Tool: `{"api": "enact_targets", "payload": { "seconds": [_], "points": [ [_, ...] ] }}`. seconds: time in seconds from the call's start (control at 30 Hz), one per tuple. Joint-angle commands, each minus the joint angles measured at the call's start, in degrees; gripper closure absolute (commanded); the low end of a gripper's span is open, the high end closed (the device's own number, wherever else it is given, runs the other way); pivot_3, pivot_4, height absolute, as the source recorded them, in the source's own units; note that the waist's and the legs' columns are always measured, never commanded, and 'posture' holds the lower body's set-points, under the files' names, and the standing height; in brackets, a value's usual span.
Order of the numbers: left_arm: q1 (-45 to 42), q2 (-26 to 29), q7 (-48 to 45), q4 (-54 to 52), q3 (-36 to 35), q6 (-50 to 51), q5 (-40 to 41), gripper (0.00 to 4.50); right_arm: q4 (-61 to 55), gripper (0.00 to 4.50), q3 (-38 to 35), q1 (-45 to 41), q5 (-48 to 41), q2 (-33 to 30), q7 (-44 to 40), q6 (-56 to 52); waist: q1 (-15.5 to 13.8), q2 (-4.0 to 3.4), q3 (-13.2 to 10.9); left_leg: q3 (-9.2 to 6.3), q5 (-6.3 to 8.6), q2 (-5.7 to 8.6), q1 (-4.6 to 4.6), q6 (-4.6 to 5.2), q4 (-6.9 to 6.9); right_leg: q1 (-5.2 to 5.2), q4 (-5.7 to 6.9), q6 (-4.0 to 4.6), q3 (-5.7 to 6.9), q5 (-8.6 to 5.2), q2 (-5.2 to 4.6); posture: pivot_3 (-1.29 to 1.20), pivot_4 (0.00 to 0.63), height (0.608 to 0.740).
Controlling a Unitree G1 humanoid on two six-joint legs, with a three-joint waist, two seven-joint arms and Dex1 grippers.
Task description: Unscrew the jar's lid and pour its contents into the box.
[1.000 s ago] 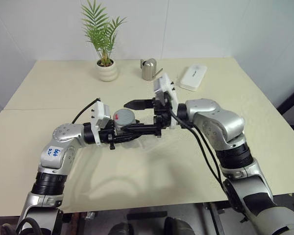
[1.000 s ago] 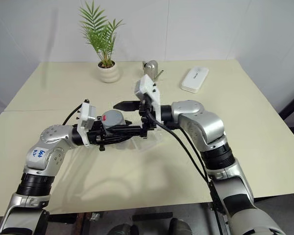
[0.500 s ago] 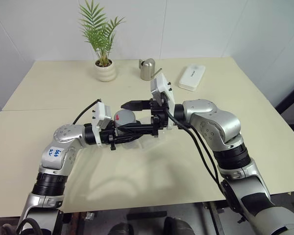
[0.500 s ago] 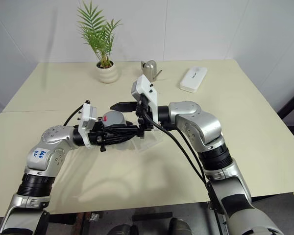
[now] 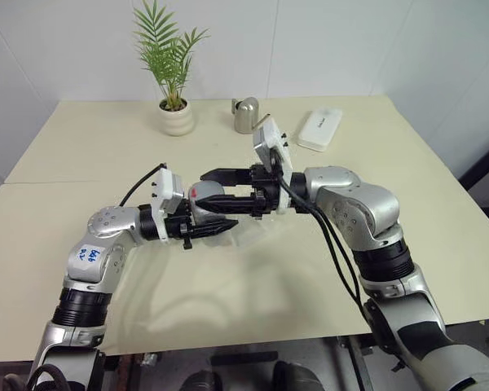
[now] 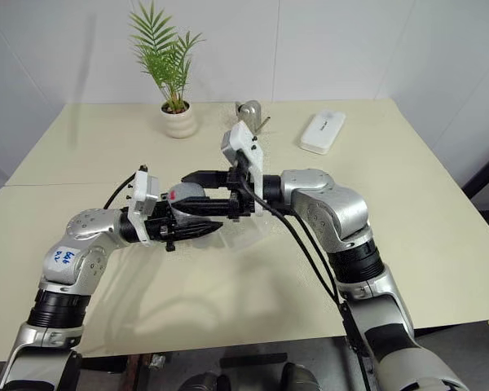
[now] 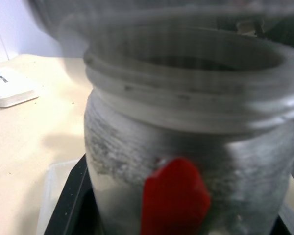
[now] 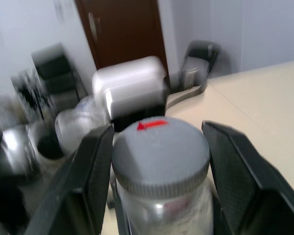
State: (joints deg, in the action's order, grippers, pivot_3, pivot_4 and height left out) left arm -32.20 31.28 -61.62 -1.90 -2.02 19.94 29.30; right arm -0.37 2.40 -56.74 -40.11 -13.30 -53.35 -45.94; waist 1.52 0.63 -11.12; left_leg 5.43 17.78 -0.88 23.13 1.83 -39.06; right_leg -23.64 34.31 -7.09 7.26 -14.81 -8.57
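The small clear cylindrical jar (image 5: 202, 205) with its round grey, red-marked screw lid (image 8: 159, 152) is sitting centre frame; we are clamping its body in our left gripper (image 5: 216, 225) while our right gripper (image 5: 214, 189) is closing on the lid.

— Jar (image 7: 186, 161): clear plastic or glass, cloudy wall, ribbed threads at neck. Lid (image 8: 160, 154): matt grey plastic, knurled rim.

— Fingers (image 8: 90, 171): matt black plastic. Table (image 5: 253, 293): smooth, matt cream top. Watering can (image 5: 245, 115): shiny metal. Case (image 5: 320, 129): smooth white plastic.
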Motion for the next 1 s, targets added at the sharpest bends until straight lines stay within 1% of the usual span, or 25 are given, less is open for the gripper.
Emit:
{"api": "enact_targets", "payload": {
  "seconds": [0.03,0.17,0.23,0.33,0.47,0.57,0.63,0.77,0.83,0.87,0.9,0.97,1.0],
  "points": [
    [0.6,0.1,0.1,-1.5,-0.6,-0.2,0.7,2.56,-1.9,1.93,-5.8,-1.7,-4.9,-0.5,2.3,-1.6,-0.1,0.0,0.0,-0.02,0.0,0.0,0.0,0.0,0.0,0.01,0.0,0.0,0.01,0.0,0.0,0.0,0.15,0.74],
    [1.0,0.3,0.2,-1.8,-0.9,-0.2,0.8,2.56,-2.4,1.93,-8.3,0.7,-3.7,-3.4,4.3,0.1,-0.1,0.01,0.0,-0.03,0.01,0.02,0.0,0.01,0.01,0.01,-0.01,0.0,0.0,0.0,-0.01,0.0,0.15,0.74],
    [1.4,0.5,0.4,-2.1,-1.3,0.0,1.1,2.56,-2.7,1.93,-9.2,3.4,-0.9,-6.2,4.9,3.4,-0.2,0.01,0.0,-0.02,0.01,0.02,0.01,0.01,0.01,0.01,-0.02,0.0,0.0,0.0,-0.01,0.0,0.15,0.74],
    [1.9,1.0,0.8,-2.3,-2.6,0.4,1.8,2.56,-2.3,1.93,-10.6,10.2,5.4,-11.3,4.8,12.2,-0.3,0.01,0.0,0.0,0.01,0.04,0.01,0.01,0.04,0.01,-0.07,0.0,0.01,0.0,-0.01,0.0,0.15,0.74],
    [1.9,1.7,1.2,-2.0,-5.0,2.0,3.5,2.56,4.4,1.93,-12.6,22.5,15.1,-17.1,3.5,28.8,-0.9,0.03,0.0,0.09,0.01,0.07,0.01,0.02,0.09,0.02,-0.13,0.0,0.02,0.0,0.0,0.0,0.15,0.74],
    [1.6,1.9,1.5,-1.6,-5.7,2.6,3.9,2.56,11.4,1.93,-16.2,27.3,15.6,-17.1,4.8,34.7,-1.1,0.02,0.0,0.31,0.01,0.09,0.0,0.02,0.08,0.01,-0.14,-0.01,0.0,0.01,0.0,0.0,0.15,0.74],
    [1.4,2.0,1.4,-1.2,-5.8,2.5,3.6,2.56,16.6,1.93,-16.9,29.8,18.5,-17.3,6.9,39.5,-1.0,0.01,0.0,0.35,0.0,0.08,-0.09,0.02,0.08,0.02,-0.08,-0.03,-0.11,0.02,0.01,0.0,0.15,0.74],
    [0.1,1.6,1.4,0.3,-5.0,2.4,3.0,2.56,22.9,1.93,-19.1,32.6,19.4,-16.5,9.8,43.5,-1.1,0.01,0.0,0.32,-0.02,0.0,-0.18,0.0,0.05,0.06,0.0,-0.02,-0.16,0.02,0.02,0.0,0.15,0.74],
    [-0.8,1.3,1.1,1.2,-4.5,1.8,2.4,2.56,24.3,1.24,-20.2,34.0,19.0,-16.6,10.7,44.1,-1.2,0.01,0.0,0.28,-0.03,0.0,-0.19,0.01,0.04,0.06,0.02,-0.01,-0.21,0.02,0.02,0.0,0.15,0.74],
    [-1.2,1.3,0.9,1.5,-4.3,1.6,2.3,2.56,24.7,0.96,-20.6,34.4,18.7,-16.6,11.1,44.2,-1.2,0.01,0.0,0.26,-0.03,0.0,-0.21,0.02,0.04,0.06,0.02,-0.02,-0.25,0.03,0.01,0.0,0.15,0.74],
    [-1.5,1.4,0.7,2.0,-4.2,1.5,2.2,2.56,24.2,0.54,-20.8,35.0,18.2,-16.8,10.6,43.7,-1.2,0.01,0.0,0.25,-0.03,0.0,-0.22,0.02,0.04,0.08,0.02,-0.02,-0.24,0.03,0.01,0.0,0.15,0.74],
    [-2.2,1.5,0.5,3.0,-4.2,1.2,2.0,2.56,22.4,0.03,-21.2,35.9,17.2,-17.1,10.1,42.8,-1.2,0.01,0.0,0.25,-0.03,0.0,-0.23,0.02,0.03,0.09,0.01,-0.03,-0.25,0.04,0.02,0.0,0.15,0.74],
    [-2.6,1.6,0.3,3.6,-4.1,1.1,1.9,2.56,21.3,0.03,-21.4,36.2,16.9,-17.5,9.8,42.3,-1.2,0.01,0.0,0.25,-0.03,0.0,-0.23,0.02,0.03,0.09,0.01,-0.02,-0.25,0.04,0.02,0.0,0.15,0.74]
  ]
}}
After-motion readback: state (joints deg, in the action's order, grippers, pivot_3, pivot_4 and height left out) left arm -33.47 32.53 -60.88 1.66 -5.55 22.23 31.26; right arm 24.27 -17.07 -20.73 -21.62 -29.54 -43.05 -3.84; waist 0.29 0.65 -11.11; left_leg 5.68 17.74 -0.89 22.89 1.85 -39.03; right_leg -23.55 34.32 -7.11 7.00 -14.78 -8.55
